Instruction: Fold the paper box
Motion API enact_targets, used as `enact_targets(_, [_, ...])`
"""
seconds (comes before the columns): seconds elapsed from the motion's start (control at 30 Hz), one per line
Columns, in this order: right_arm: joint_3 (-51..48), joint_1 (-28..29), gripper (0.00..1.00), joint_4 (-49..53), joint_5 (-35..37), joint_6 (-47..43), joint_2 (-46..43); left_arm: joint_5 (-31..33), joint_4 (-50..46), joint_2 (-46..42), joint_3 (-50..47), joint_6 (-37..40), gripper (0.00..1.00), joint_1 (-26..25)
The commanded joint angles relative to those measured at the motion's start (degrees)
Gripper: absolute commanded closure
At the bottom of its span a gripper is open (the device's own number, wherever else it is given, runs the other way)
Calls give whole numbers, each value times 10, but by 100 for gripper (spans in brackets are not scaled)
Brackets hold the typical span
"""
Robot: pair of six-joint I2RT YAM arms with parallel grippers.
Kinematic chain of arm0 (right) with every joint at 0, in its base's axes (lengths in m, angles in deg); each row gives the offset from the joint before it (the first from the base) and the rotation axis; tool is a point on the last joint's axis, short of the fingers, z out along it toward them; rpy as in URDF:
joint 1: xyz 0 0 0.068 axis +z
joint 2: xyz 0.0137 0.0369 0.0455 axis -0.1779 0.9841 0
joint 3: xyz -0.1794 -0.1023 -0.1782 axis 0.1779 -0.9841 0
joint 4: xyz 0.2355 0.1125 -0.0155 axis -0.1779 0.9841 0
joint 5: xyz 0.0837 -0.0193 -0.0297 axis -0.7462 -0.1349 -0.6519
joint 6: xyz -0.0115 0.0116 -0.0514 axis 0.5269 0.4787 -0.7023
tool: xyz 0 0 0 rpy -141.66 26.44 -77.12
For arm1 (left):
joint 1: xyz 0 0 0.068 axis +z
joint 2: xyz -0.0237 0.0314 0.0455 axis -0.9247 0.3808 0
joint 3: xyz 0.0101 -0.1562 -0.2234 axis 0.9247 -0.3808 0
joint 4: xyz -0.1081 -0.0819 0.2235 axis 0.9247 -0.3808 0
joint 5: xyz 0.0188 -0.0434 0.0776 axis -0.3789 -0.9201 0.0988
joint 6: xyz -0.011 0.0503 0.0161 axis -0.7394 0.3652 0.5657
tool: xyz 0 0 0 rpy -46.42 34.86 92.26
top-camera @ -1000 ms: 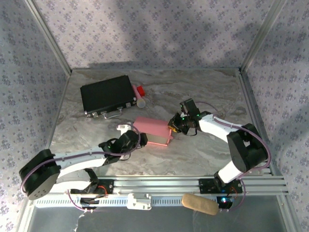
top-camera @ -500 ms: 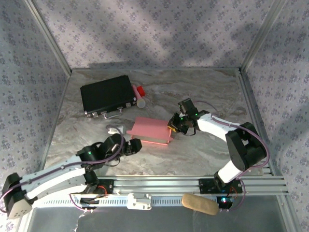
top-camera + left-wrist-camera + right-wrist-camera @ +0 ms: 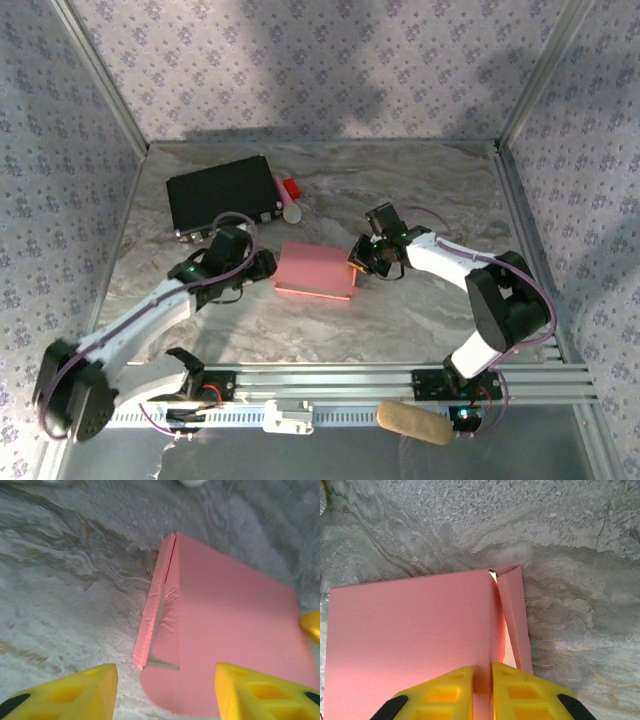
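Observation:
The paper box [image 3: 315, 270] is a flat pink cardboard shape lying in the middle of the table. In the left wrist view the paper box [image 3: 235, 625] shows a folded side strip and a slot along its left edge. My left gripper [image 3: 262, 265] stands at the box's left end, open. Its yellow fingertips [image 3: 65, 692] hang wide apart over the near rounded corner and pinch nothing. My right gripper [image 3: 358, 258] is shut on the box's right edge. In the right wrist view its fingers [image 3: 445, 690] press a thin pink panel [image 3: 415, 640] between them, next to a narrow side flap [image 3: 515, 620].
A black rectangular case [image 3: 222, 195] lies at the back left, with a small red piece [image 3: 291, 187] and a pale cylinder [image 3: 293, 208] beside it. A tan oblong object [image 3: 413, 422] rests on the front rail. Patterned walls and metal posts close in the table.
My left arm rose a little beside the box's left end, and its jaws narrowed. The box now lies flatter. My right gripper kept its hold.

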Motion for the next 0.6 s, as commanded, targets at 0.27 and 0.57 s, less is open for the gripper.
enact_targets(0.27, [18,8,85,30,21,-11,9,-69,117,101,2,38,60,-4])
enact_targets(0.57, [21,10,85,29,21,-9,12,-66,135,129,-11,30,67,-21])
